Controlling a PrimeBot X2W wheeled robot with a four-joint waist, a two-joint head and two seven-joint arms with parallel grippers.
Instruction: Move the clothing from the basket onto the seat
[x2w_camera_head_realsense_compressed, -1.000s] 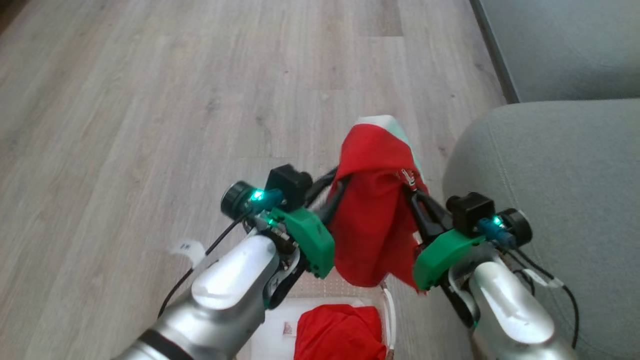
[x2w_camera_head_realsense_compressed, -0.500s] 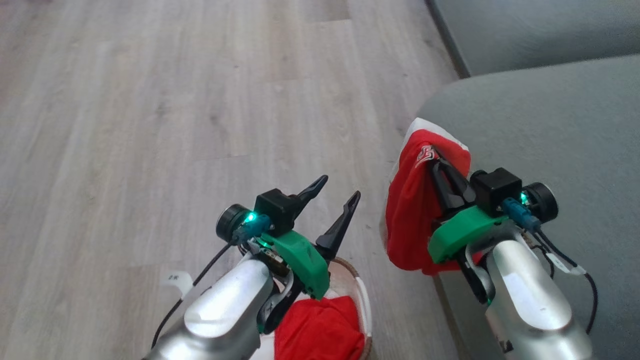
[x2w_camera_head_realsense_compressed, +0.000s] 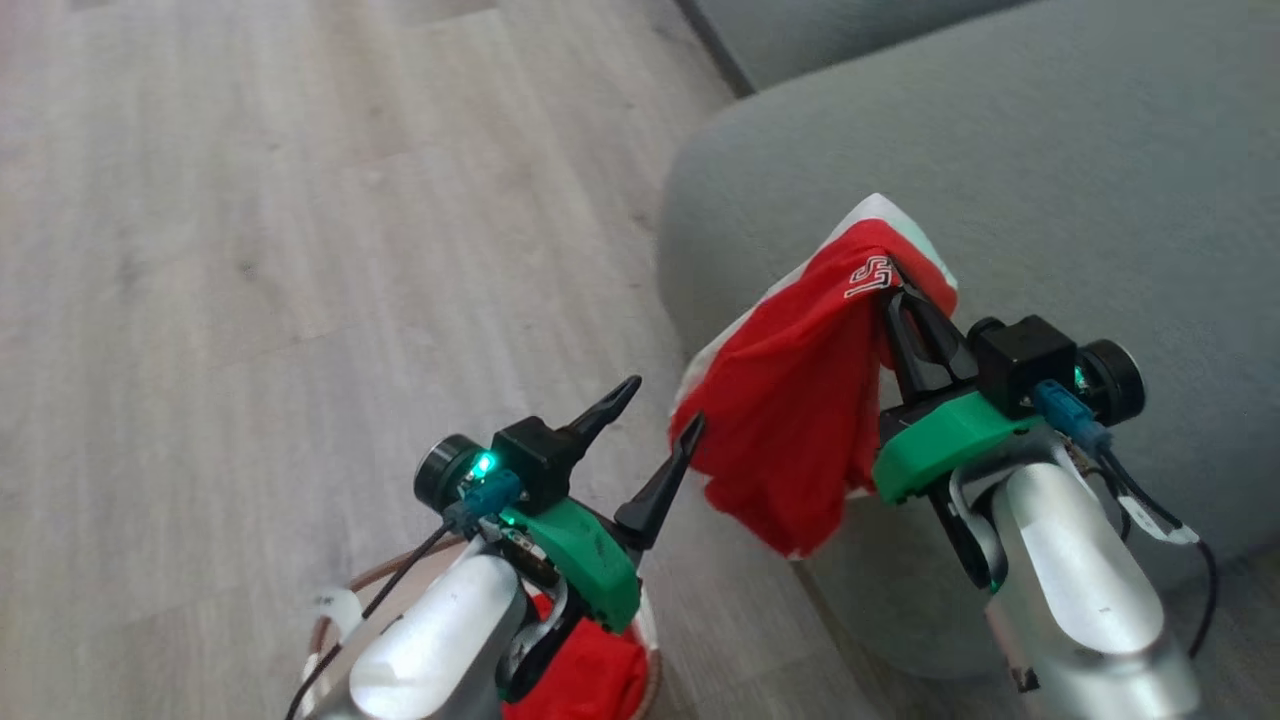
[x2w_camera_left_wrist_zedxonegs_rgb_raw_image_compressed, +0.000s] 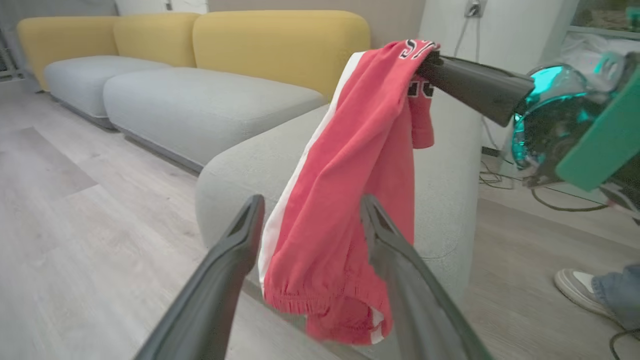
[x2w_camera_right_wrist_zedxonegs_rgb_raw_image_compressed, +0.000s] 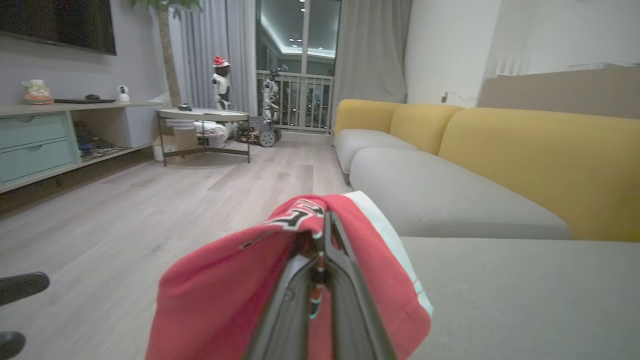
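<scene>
Here, basket (x2w_camera_head_realsense_compressed: 335, 610): lower left of the head view; brown braided rim over a pale plastic wall, mostly hidden under the left forearm.
Second garment (x2w_camera_head_realsense_compressed: 590, 680): bottom edge, left of centre; bright red soft cloth, crumpled inside the basket.
Floor (x2w_camera_head_realsense_compressed: 250, 250): upper left; pale matte wood-grain planks.
Left gripper (x2w_camera_head_realsense_compressed: 662, 405): left of centre, above the basket; two dark tapered fingers spread wide with nothing between them. The right-hand tip is just beside the hanging cloth; contact cannot be told.
Held garment (x2w_camera_head_realsense_compressed: 790, 420): centre; red knit with a white side stripe and white lettering at the waistband. It is limp and folded over, with the elastic hem lowest.
Long axis: from the pinched waistband down to the hem, near vertical in the left wrist view.
Right gripper (x2w_camera_head_realsense_compressed: 893, 290): right of centre; fingers pressed together on the waistband, carrying the garment's whole weight.
Seat (x2w_camera_head_realsense_compressed: 1050, 180): upper right; large cushion in grey-green woven upholstery with a rounded corner.
Governing relation: the seat lies beyond and to the right of the right gripper. The pinch point sits over the cushion's corner, while the hem hangs off the edge, in front of the cushion's side and above the floor.
Nearer arm: right for the seat, left for the basket.
Judgement: the coming move is probably a carry farther right over the cushion top, high enough that the tail drags onto the fabric instead of catching at the corner.
</scene>
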